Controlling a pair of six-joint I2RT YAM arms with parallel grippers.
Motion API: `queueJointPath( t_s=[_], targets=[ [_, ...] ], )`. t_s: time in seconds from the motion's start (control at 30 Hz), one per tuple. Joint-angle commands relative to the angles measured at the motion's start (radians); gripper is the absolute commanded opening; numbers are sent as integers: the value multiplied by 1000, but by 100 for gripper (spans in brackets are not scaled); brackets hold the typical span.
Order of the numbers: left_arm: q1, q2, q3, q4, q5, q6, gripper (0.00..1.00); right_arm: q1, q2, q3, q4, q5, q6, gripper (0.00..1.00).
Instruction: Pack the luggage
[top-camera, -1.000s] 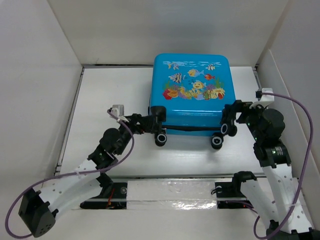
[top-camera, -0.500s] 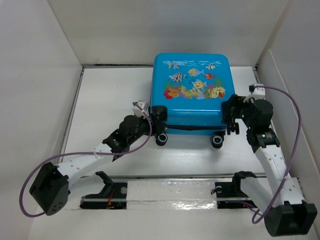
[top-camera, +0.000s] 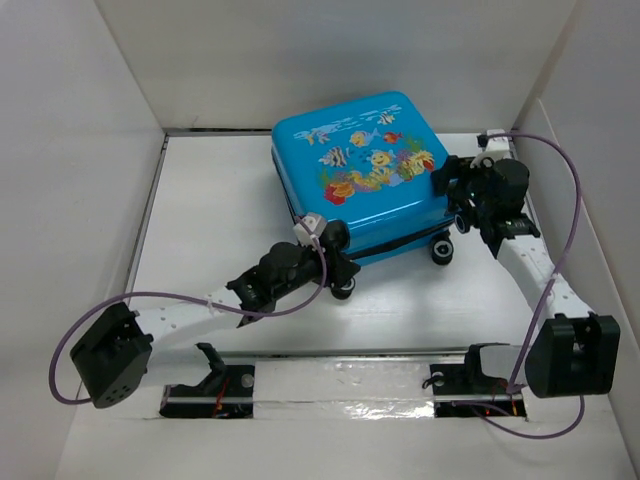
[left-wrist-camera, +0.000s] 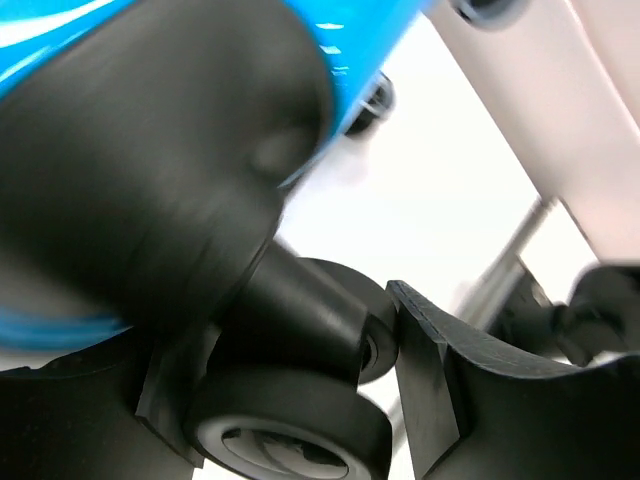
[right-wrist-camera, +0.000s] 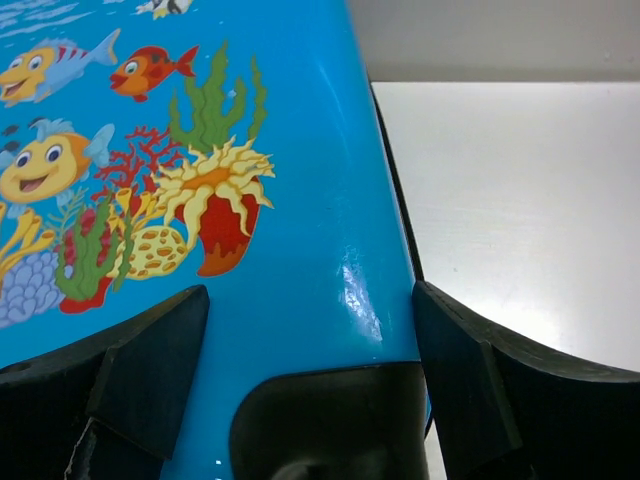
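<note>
Left gripper: jaws straddle a caster wheel at the near-left corner of the luggage. The left wrist view is too close and blurred to tell whether they clamp it or merely bracket it.

Right gripper: released and spread wide, one finger over the printed lid and the other outside the zipper edge at the near-right corner.

The luggage lies flat and closed, lid up, toward the back of the table, skewed with its left corner nearer the arms. No items to pack are in view.

Judged step: positioning the case. The next move calls for both arms to act together, since a wheel hold may roll.
</note>
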Motion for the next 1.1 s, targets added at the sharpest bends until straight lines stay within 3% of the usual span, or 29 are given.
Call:
queueJointPath(
  t_s=[0.0,0.13,0.23,0.27,0.33,0.37,0.43,0.53,0.57,0.63,0.67,0.73,0.8,0.83,0.87,0.93,0.97,1.03,1.07],
  targets=[
    [-97,12,33,204,82,-27,0,133,23,36,-80,-292,20,87],
    [-108,11,55,216,70,-31,0,143,-34,33,-98,-207,21,89],
    [-108,-21,79,166,10,-22,3,143,-94,37,-145,-127,17,100],
    [-108,-33,84,153,-30,-15,23,143,-140,37,-153,-113,12,100],
    [-108,-72,95,112,-82,-5,44,157,-196,34,-161,-108,6,100],
    [-108,-82,98,95,-116,-2,61,169,-252,17,-167,-107,5,100],
    [-108,-118,104,49,-142,4,73,236,-311,-13,-170,-108,-2,100],
    [-108,-174,84,0,-187,5,84,361,-412,-130,-146,-121,9,86],
    [-97,-203,76,-12,-205,5,89,392,-453,-195,-137,-127,24,59],
    [-85,-233,57,-72,-225,2,92,456,-479,-255,-77,-131,73,20],
    [-85,-247,47,-92,-254,1,92,525,-484,-279,-74,-127,83,0],
    [-73,-305,3,-142,-298,-7,87,603,-486,-319,-75,-99,87,0],
    [-73,-381,-37,-170,-389,-31,75,715,-489,-329,-83,-49,90,0],
    [-64,-412,-86,-193,-412,-45,67,743,-490,-335,-80,-3,94,5],
    [-64,-441,-112,-204,-430,-83,51,768,-487,-336,-75,7,106,27],
    [-64,-521,-190,-239,-461,-120,40,826,-472,-331,-45,2,109,53],
    [-53,-541,-210,-252,-466,-157,30,843,-448,-326,-38,8,115,65],
    [-53,-583,-273,-275,-466,-197,25,881,-415,-319,0,28,117,65],
    [-53,-592,-292,-267,-463,-211,22,881,-398,-313,8,42,117,60]
  ],
)
